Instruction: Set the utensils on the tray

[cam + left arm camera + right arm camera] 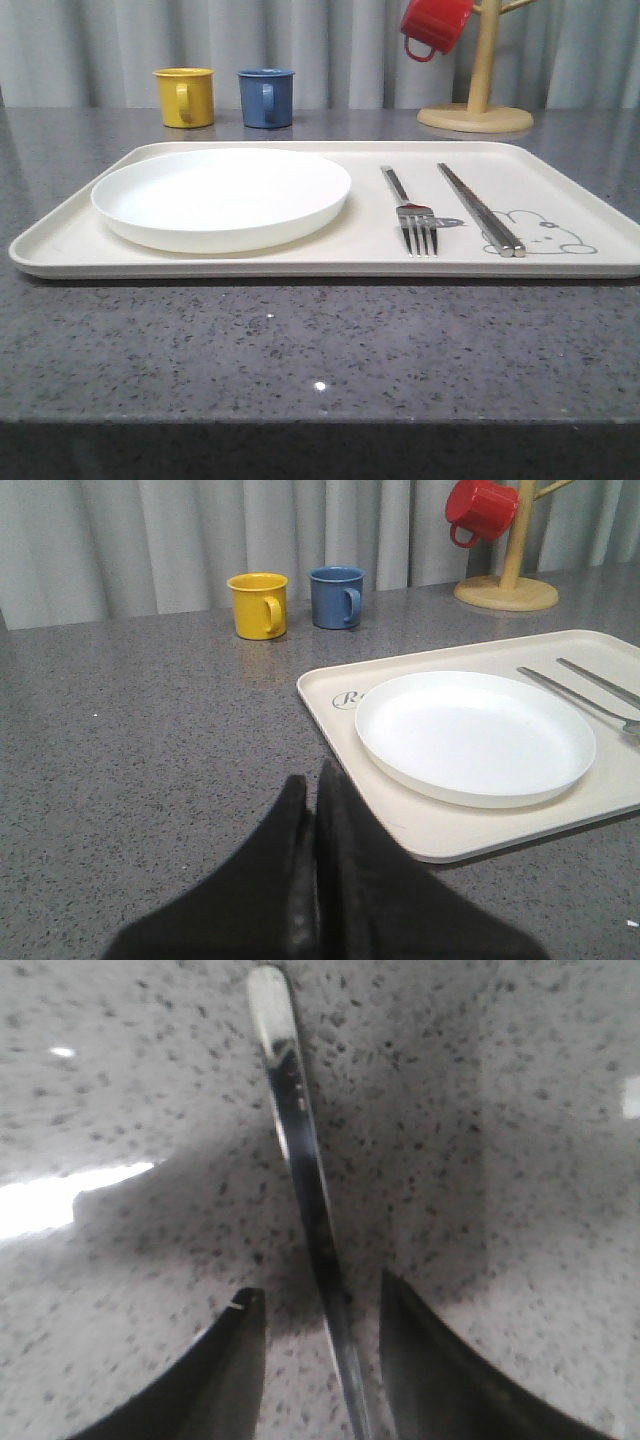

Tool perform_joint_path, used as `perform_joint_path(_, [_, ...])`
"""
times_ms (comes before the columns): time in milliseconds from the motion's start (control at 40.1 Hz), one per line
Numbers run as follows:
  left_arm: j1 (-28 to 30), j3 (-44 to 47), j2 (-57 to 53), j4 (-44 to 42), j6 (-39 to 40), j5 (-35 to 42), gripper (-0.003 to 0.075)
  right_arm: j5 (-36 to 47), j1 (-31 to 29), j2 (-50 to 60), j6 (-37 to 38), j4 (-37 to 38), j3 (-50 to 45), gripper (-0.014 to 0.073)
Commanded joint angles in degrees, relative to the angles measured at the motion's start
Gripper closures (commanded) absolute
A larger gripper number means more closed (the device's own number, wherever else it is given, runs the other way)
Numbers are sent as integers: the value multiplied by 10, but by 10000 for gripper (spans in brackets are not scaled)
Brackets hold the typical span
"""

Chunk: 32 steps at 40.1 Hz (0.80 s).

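Right gripper [318, 1355] fingers apart astride my spoon handle [300, 1160] on counter, left gripper [312, 880] closed beside tray [420, 830] corner, fork [412, 215], chopsticks [478, 208] lying right of plate [220, 198].

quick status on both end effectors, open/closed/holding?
Left end effector: closed, holding nothing, above the counter beside the tray.
Right end effector: open, fingers on either side of a utensil handle, not clamped on it.

Even soft light, glare dots on the counter [320, 385], right wrist close-up blurred and shadowed
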<state>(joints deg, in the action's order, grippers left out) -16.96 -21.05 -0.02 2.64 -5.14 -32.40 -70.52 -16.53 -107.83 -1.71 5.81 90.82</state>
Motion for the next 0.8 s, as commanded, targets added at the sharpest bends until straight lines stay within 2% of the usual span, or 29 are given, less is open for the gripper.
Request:
perform_joint_path(0, [0, -15, 7, 6, 4, 49, 738, -8, -7, 19, -7, 19, 17, 282])
perform_joint_path(299, [0, -15, 7, 6, 4, 49, 738, -16, -24, 3, -7, 5, 17, 305])
perform_joint_path(374, [0, -15, 7, 6, 4, 49, 738, -18, -24, 3, -7, 3, 17, 380])
perform_joint_path(449, [0, -15, 7, 6, 4, 49, 738, -20, -24, 3, -7, -1, 18, 512])
perform_joint_path(574, [0, -15, 7, 6, 4, 49, 738, -30, -24, 5, -6, -3, 19, 655])
perform_joint_path(774, [0, -15, 7, 6, 4, 49, 738, -39, -19, 45, 32, -3, 19, 659])
